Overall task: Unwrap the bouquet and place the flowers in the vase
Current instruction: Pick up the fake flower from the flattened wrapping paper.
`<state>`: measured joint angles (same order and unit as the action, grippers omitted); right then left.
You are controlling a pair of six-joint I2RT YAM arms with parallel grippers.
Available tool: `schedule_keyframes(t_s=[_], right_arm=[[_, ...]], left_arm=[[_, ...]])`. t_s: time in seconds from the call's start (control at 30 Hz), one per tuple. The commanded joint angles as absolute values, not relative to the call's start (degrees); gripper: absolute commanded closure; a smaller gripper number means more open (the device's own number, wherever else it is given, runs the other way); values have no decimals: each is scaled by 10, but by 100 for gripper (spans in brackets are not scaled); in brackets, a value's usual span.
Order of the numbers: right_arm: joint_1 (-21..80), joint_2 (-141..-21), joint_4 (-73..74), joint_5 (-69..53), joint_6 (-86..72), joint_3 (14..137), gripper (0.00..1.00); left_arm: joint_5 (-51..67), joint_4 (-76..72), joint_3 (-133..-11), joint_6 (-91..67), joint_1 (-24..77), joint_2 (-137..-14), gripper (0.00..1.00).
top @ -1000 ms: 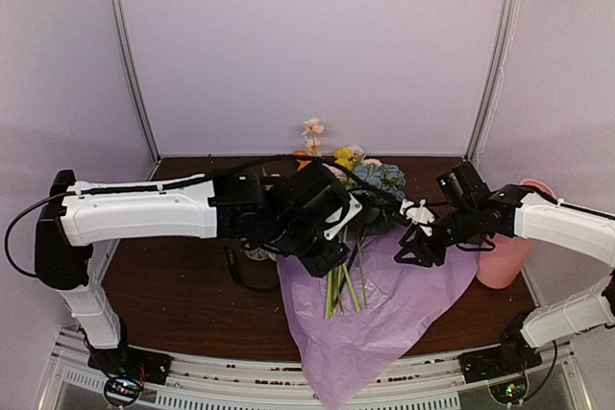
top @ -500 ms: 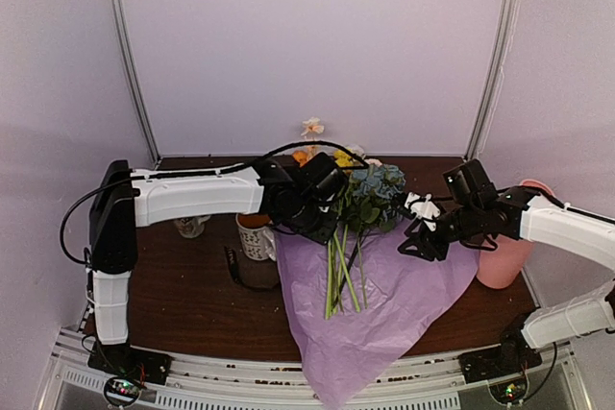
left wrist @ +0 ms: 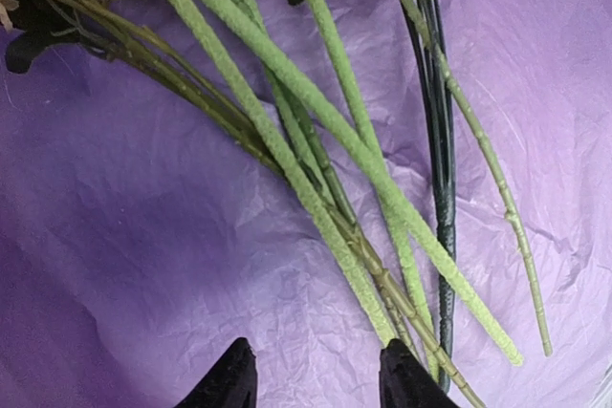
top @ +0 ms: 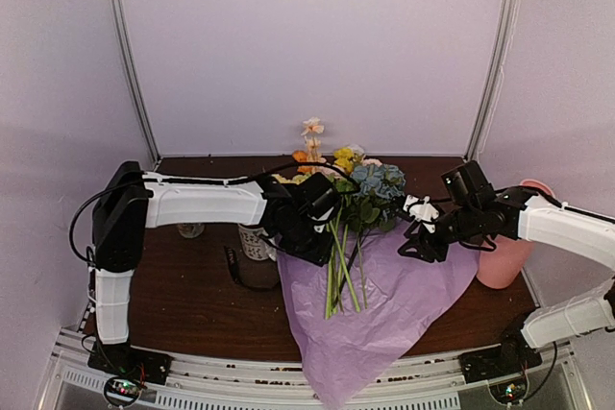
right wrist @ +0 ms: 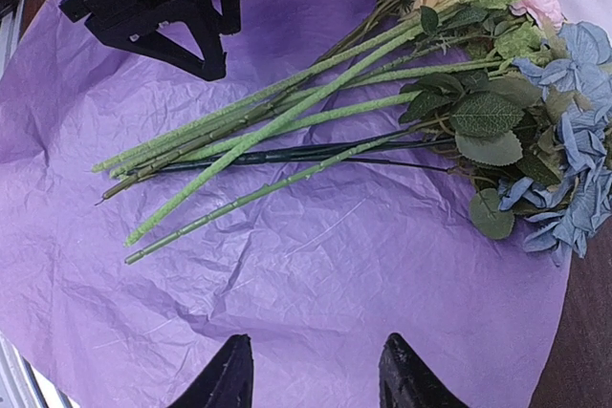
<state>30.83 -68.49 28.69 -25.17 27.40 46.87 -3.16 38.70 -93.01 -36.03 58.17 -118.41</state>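
Flowers lie unwrapped on the spread tissue paper, blooms toward the back wall and stems fanned toward the near edge. The left gripper hovers just over the stems with its jaws apart and nothing between them. The right gripper hangs on the other side above bare paper, likewise apart and empty. The vase stands at the far right of the desk, partly behind the right arm and well apart from the stems.

The step in hand looks like gathering the stems. It would go best if the left gripper comes down across the bundle where the stems run closest together, straddling several at once. It should close above the paper, not into it, since the thin crinkled sheet would likely lift with them. The outlying thin stem may need a second pass. With the vase on the right, a handover to the right gripper seems sensible.

The desk is dark brown wood, and the paper droops over its near edge. A white patterned mug sits beside the left arm. Pale lilac walls with metal uprights close in the space.
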Motion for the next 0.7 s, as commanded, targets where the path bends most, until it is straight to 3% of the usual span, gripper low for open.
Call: schedule_keyframes(t_s=[0.0, 0.27, 0.67], right_arm=[[305, -689, 288, -248, 284, 468, 53], [305, -692, 290, -251, 287, 467, 53], [305, -690, 298, -257, 294, 470, 53]], left_arm=[[-3, 367, -922, -369, 583, -1190, 55], [34, 364, -926, -372, 595, -1205, 66], [40, 395, -950, -383, 600, -1244, 66]])
